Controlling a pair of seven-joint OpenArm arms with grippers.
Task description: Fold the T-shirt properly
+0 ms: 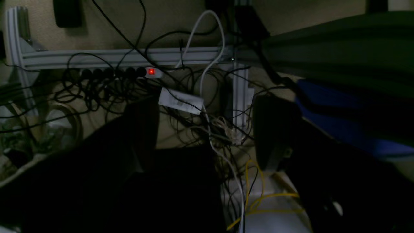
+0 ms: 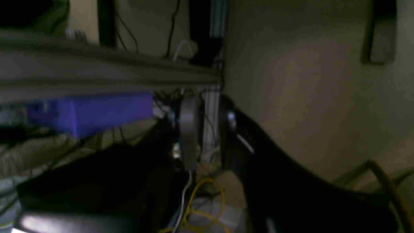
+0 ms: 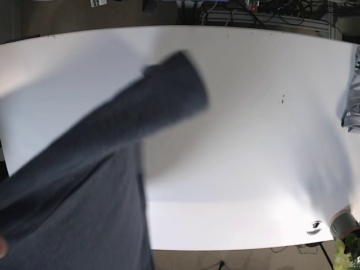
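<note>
The dark blue-grey T-shirt (image 3: 84,185) fills the left and lower-left of the base view, blurred, with one sleeve (image 3: 171,90) reaching up over the white table (image 3: 253,140). I cannot tell whether it lies flat or hangs above the surface. Neither gripper shows in the base view. In the left wrist view my left gripper (image 1: 207,129) points at the floor below the table, its dark fingers (image 1: 275,129) wide apart with only cables behind the gap. My right gripper (image 2: 208,129) also hangs beside the table edge, with a narrow gap between its fingers (image 2: 187,129) and nothing in it.
A tangle of cables (image 1: 200,106) and a power strip with a red light (image 1: 151,71) lie on the floor by aluminium frame rails (image 1: 129,56). A blue block (image 2: 97,111) sits under the table edge. Grey cloth-like material (image 3: 351,107) shows at the table's right edge.
</note>
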